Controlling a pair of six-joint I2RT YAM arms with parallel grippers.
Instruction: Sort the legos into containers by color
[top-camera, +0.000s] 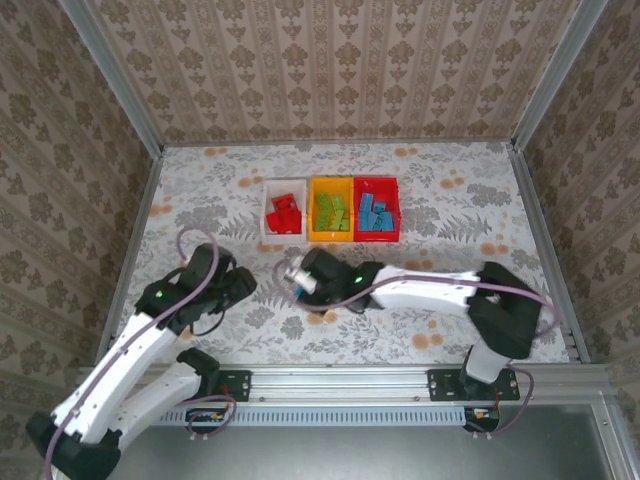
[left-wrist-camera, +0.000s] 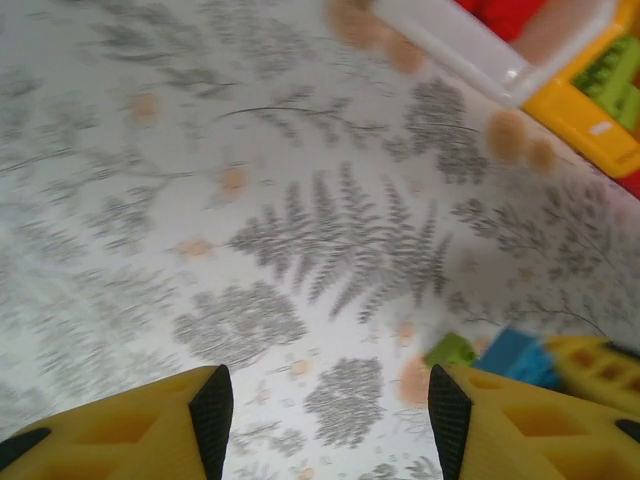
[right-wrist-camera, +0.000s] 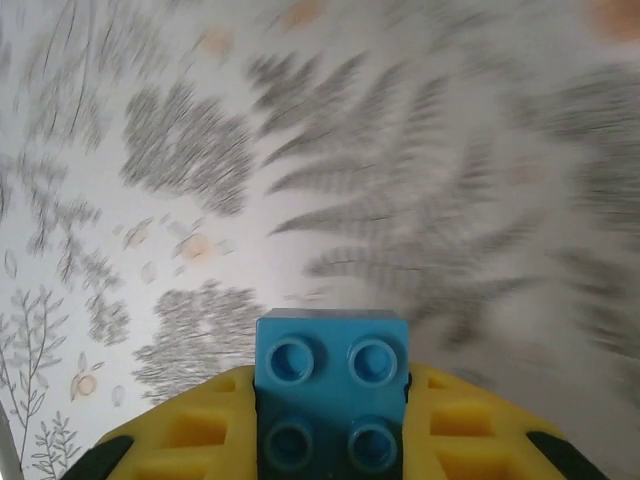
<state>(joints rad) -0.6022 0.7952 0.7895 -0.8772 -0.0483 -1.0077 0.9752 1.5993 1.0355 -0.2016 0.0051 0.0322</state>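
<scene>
Legos (top-camera: 330, 205) sit mostly sorted. Lower left in the top view, the left gripper (top-camera: 235, 287) hangs half open over bare table (top-camera: 200, 200), gripping nothing, probably keeping clear. Upper centre, the white bin (top-camera: 267, 212) holds red bricks (top-camera: 284, 214), the yellow bin (top-camera: 313, 212) green bricks (top-camera: 336, 218), the red bin (top-camera: 396, 212) blue bricks (top-camera: 374, 214). Just below them, the right gripper (right-wrist-camera: 332, 410) is clamped on a blue brick (right-wrist-camera: 332, 358), presumably bound for the red bin.
</scene>
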